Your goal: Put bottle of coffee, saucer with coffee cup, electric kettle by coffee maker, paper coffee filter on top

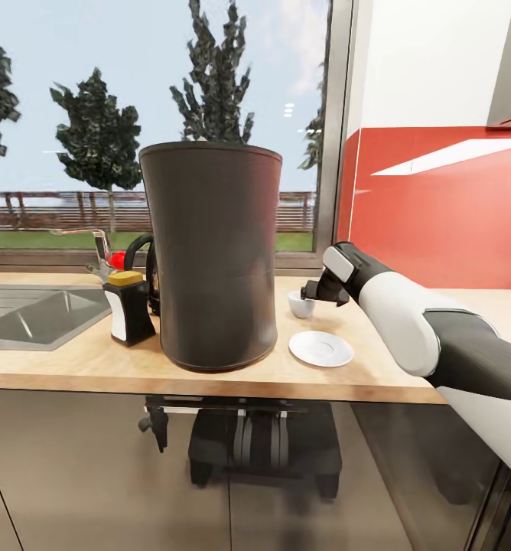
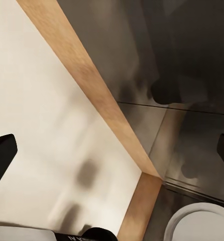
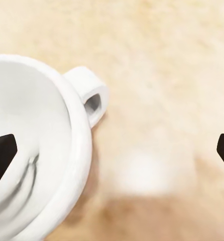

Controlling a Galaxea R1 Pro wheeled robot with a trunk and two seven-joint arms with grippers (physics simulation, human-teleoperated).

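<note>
One coffee cup (image 3: 39,145) stands upright on the worktop (image 1: 72,360) behind one saucer (image 1: 321,348); the right gripper (image 3: 112,150), fingers apart, hangs over it. Left gripper (image 2: 112,150) also apart.

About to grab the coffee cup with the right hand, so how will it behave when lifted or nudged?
The coffee cup looks rigid and glossy, so probably slippery between the fingers. It looks small and empty, likely light and apt to slide on the kitchen countertop if bumped. The right hand is open over its rim.
</note>
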